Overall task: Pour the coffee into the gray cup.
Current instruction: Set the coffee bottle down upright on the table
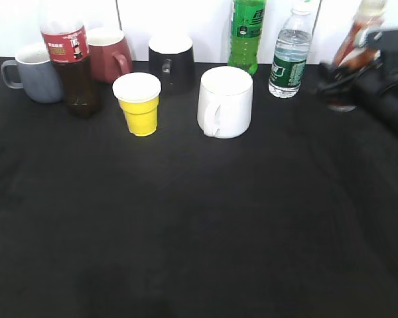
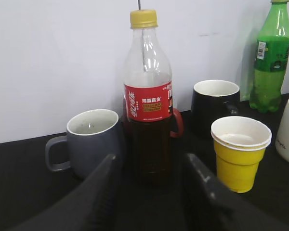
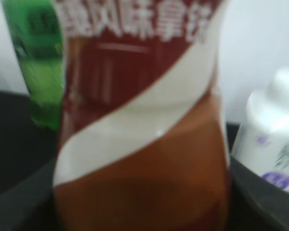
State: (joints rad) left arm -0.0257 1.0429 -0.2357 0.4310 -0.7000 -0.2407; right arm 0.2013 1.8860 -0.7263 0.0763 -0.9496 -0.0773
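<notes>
The coffee bottle [image 1: 359, 36], curvy with a brown, red and white label, is held tilted above the far right back of the table. My right gripper [image 1: 341, 83] is closed around its lower body. In the right wrist view the bottle [image 3: 144, 144] fills the frame, with a dark finger at each bottom corner [image 3: 142, 207]. The gray cup [image 1: 38, 74] sits at the far left back, handle to the left. The left wrist view shows it [image 2: 94, 142] just left of my open, empty left gripper [image 2: 151, 161], which faces the cola bottle [image 2: 148, 106]. My left gripper is out of the exterior view.
The cola bottle [image 1: 71, 63] stands right beside the gray cup. Behind it is a maroon mug [image 1: 109, 54]. A yellow paper cup [image 1: 139, 104], black mug [image 1: 171, 61], white mug [image 1: 224, 101], green bottle [image 1: 247, 34] and water bottle [image 1: 290, 56] line the back. A white bottle [image 3: 274, 134] stands beside the coffee.
</notes>
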